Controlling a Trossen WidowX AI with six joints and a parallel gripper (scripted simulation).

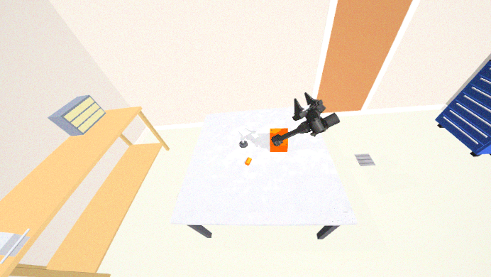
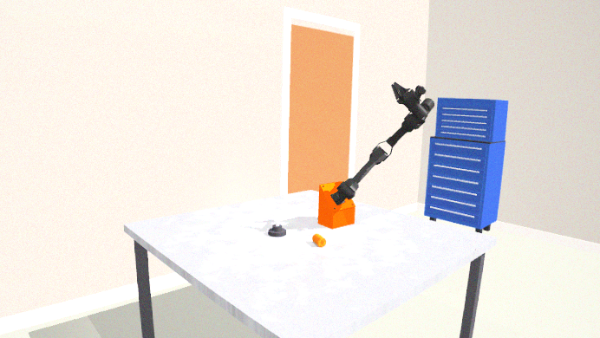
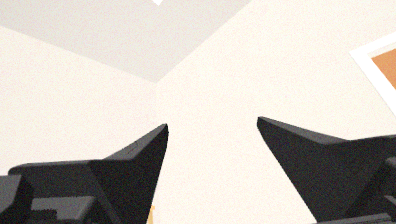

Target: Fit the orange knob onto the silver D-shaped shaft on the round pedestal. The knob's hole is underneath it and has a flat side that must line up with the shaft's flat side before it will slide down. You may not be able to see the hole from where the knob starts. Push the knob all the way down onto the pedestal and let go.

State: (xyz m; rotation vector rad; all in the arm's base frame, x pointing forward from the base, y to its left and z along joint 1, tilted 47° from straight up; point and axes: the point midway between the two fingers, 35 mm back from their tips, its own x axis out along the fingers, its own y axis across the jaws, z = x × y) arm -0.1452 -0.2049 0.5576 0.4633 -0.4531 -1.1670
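The orange knob [image 1: 248, 161] [image 2: 319, 240] lies on its side on the white table [image 1: 262, 199] [image 2: 277, 286]. Its hole cannot be made out. The dark round pedestal [image 1: 243, 144] [image 2: 277, 232] stands on the table, farther back and to the left of the knob in the top view. The shaft on it is pale and hard to tell from the table; its flat side cannot be made out. My gripper [image 1: 301, 96] [image 2: 394, 84] [image 3: 212, 121] is open and empty, raised high above the table and far from the knob and the pedestal. The wrist view shows only walls between the fingers.
An orange block [image 1: 279, 146] [image 2: 336, 217] stands on the table under the arm's base, to the right of the pedestal. A wooden bench [image 1: 89, 142] is at the left in the top view. A blue drawer cabinet [image 1: 468, 110] [image 2: 459, 173] stands on the floor beyond the table.
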